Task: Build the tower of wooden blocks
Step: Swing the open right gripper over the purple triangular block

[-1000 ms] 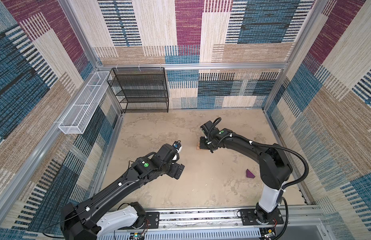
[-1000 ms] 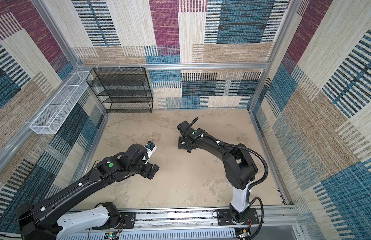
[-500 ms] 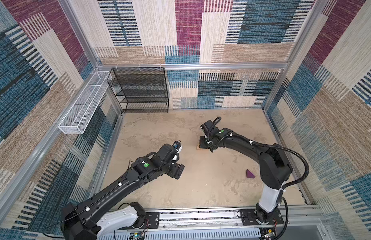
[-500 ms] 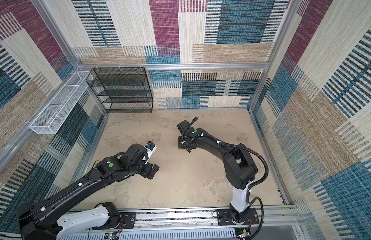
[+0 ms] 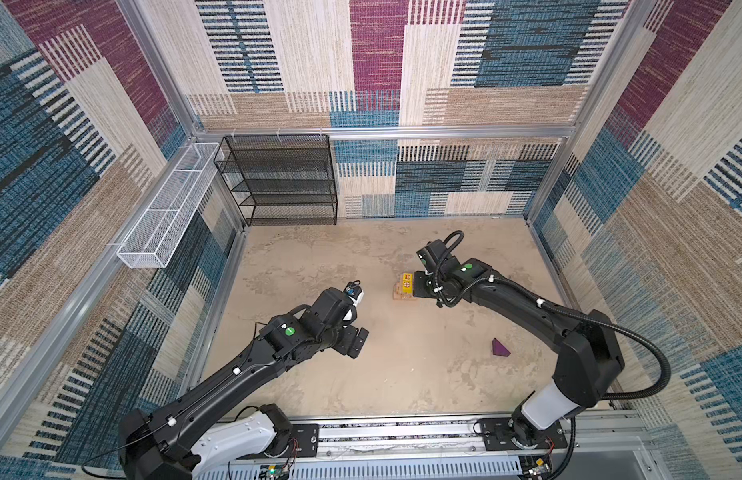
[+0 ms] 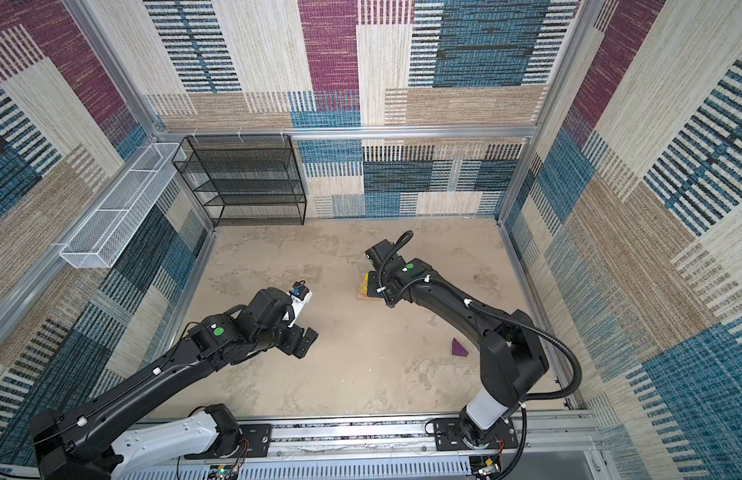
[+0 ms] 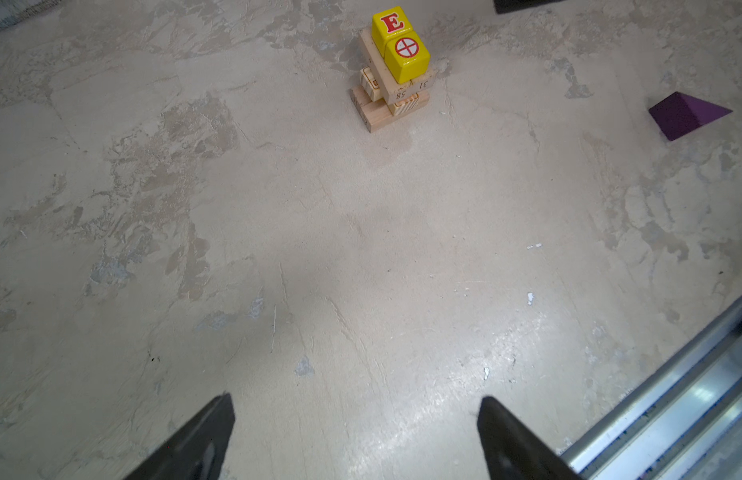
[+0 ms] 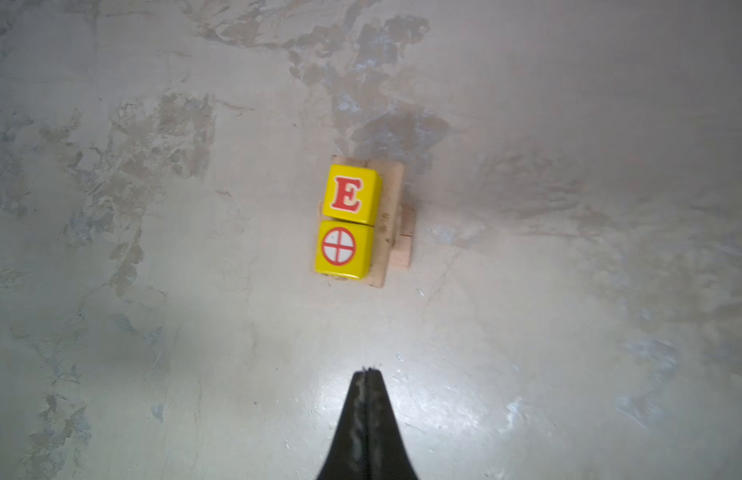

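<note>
The tower stands mid-floor: crossed tan planks with two yellow cubes side by side on top, one with a red E and one with a red crossed circle. The purple wedge lies alone on the floor to the right, nearer the front. My right gripper is shut and empty, hovering just right of the tower without touching it. My left gripper is open and empty over bare floor, left of the tower and nearer the front.
A black wire shelf stands against the back wall on the left. A white wire basket hangs on the left wall. A metal rail runs along the front edge, and patterned walls enclose the floor.
</note>
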Robot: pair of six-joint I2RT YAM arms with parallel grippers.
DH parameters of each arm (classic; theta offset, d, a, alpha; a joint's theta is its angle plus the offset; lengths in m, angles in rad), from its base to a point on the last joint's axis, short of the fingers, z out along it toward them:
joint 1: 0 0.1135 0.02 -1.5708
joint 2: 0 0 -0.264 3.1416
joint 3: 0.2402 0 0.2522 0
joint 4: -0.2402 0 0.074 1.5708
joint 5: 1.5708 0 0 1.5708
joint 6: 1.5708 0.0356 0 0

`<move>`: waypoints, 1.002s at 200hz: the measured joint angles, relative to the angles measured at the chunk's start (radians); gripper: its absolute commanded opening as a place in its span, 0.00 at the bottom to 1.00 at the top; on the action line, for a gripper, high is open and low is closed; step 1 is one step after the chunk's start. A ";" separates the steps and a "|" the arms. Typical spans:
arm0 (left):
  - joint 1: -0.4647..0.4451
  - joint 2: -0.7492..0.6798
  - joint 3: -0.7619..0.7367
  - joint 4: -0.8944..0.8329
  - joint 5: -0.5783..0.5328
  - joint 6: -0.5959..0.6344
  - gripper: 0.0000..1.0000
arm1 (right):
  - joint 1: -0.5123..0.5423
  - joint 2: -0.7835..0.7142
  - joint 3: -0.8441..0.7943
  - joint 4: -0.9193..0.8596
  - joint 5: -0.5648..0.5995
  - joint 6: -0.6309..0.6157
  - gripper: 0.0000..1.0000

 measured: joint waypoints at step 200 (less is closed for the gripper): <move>0.000 0.231 0.169 0.216 0.378 -0.221 0.96 | -0.574 -0.244 -0.558 0.064 -0.115 -0.031 0.71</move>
